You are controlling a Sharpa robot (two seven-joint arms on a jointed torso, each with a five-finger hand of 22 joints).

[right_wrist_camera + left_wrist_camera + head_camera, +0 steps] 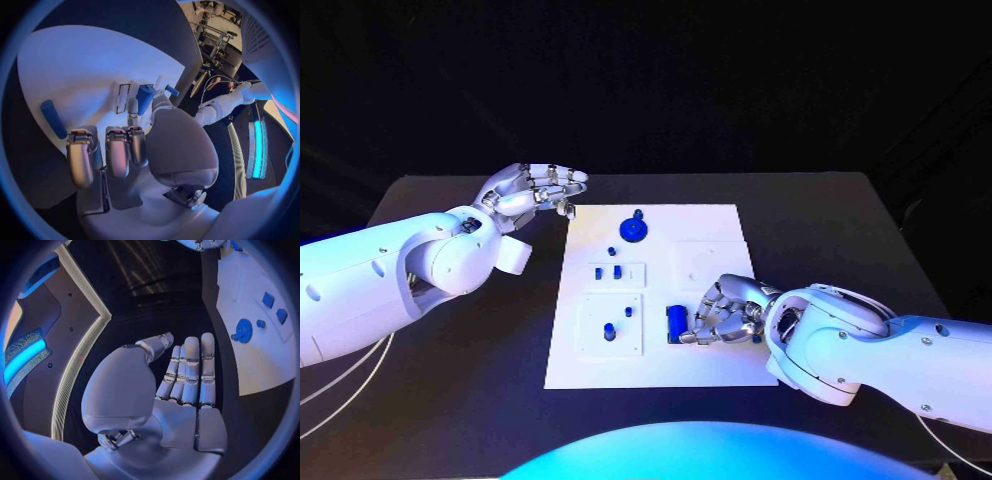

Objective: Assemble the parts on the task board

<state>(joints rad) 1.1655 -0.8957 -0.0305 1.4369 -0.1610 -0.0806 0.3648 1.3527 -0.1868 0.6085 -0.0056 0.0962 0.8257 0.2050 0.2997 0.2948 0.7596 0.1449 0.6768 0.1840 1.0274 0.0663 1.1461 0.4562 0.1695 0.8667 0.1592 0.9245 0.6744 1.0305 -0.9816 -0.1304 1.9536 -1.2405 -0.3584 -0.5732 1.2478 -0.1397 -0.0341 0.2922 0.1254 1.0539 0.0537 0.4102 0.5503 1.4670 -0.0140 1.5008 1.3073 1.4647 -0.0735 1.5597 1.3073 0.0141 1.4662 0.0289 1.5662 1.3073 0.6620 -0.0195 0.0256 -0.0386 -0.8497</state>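
Meanwhile, right hand [718, 315] beside blue part [675, 322] — apart.

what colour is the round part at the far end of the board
Blue; the round part shows best in the head view, on the white task board.

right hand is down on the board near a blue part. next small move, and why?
Probably leave the long blue part in its holder and move the right hand away to the right. The head view shows the fingers curled right beside that part on the task board, but I can't tell that it is held. The left hand hovers off the board's far corner, holding nothing, so it isn't in the way.
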